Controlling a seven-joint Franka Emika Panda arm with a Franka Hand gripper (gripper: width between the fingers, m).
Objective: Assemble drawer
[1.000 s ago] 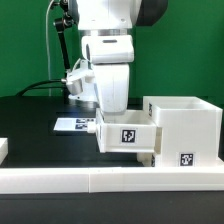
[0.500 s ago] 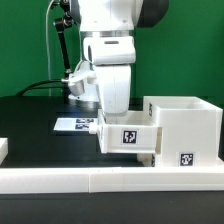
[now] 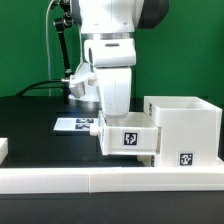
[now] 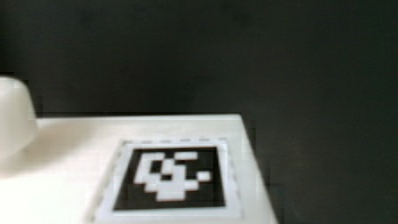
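Note:
In the exterior view my gripper [image 3: 118,116] reaches straight down into a small open-top white tray [image 3: 128,138] with a square tag on its front. Its fingertips are hidden behind the tray wall, and it appears shut on the tray. The tray's right end sits in the front opening of the large boxy housing [image 3: 188,122], on the exterior view's right. Another white part [image 3: 150,158] shows just below the tray; I cannot tell what it is. The wrist view shows a tagged white surface [image 4: 173,175] close up, with no fingers in view.
A long low white rail [image 3: 100,181] runs along the front. The marker board [image 3: 74,125] lies flat behind the tray, towards the exterior view's left. A white piece [image 3: 3,149] shows at the left edge. Black cables hang behind the arm.
The gripper and the small tray have shifted slightly towards the exterior view's right, further into the housing. Nothing else moved.

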